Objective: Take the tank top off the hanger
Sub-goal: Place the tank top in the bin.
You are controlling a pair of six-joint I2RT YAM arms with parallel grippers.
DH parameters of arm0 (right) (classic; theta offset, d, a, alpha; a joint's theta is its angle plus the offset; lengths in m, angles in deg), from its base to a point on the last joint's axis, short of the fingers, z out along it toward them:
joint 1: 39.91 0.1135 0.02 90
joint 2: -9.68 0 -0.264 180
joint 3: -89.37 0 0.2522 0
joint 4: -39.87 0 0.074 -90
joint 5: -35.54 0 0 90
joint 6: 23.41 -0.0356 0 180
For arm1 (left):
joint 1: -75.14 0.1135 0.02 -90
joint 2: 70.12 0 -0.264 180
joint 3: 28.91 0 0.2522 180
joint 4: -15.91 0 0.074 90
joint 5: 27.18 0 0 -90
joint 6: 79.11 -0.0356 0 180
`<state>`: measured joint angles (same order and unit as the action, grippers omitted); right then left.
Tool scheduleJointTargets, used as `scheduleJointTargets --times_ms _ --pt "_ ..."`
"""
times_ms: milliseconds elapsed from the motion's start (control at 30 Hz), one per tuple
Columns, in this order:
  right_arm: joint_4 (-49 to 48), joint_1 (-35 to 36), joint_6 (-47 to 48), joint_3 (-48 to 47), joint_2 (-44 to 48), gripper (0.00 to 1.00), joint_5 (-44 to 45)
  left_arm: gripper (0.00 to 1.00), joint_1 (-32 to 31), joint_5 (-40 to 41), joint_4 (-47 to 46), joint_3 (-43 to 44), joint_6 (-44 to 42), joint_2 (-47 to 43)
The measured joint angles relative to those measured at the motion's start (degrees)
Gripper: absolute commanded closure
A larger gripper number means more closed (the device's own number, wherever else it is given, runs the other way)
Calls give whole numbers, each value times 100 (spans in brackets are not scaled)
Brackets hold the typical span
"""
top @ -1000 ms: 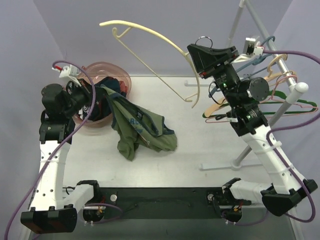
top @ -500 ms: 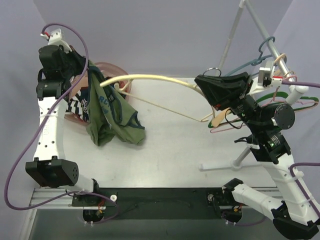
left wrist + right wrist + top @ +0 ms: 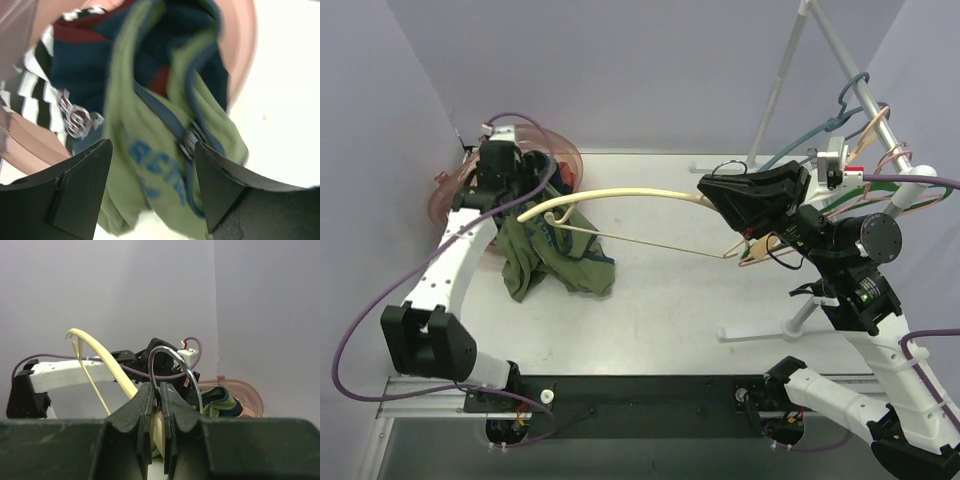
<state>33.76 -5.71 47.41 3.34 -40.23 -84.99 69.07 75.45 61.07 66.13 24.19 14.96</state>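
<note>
Tank top [image 3: 555,262]: green, heaped on table [image 3: 700,300] against pink basin [image 3: 568,158]; cream hanger [image 3: 640,194] tip over it, strap catch unclear. Left gripper [image 3: 150,155] spread above fabric; right gripper [image 3: 158,388] clamped on hanger hook. Pinch fabric, hold low; draw hanger away level, slowly.

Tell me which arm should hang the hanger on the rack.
Right. The right tool is shut on the hanger, close to the rack; the left tool is open over the tank top.
</note>
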Motion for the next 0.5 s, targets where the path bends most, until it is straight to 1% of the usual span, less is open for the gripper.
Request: scheduleJointTargets --times_ms 67,133,167,267,367,500 --pt "2 35 15 50 4 100 2 23 -522 365 -28 -483 -2 -522" --pt "4 57 31 87 2 100 2 21 -929 501 -131 -1023 127 -1169" --pt "4 79 37 107 4 100 7 20 -1010 509 -162 -1211 175 -1403" --pt "-7 144 42 184 22 100 9 20 -1189 400 -752 -2295 476 -2330" --pt "-57 203 17 267 57 100 0 20 -1314 334 -1060 -3067 828 -2605" --pt "-173 289 -24 328 118 100 -31 20 -1674 428 -1231 -3499 1349 -2142"
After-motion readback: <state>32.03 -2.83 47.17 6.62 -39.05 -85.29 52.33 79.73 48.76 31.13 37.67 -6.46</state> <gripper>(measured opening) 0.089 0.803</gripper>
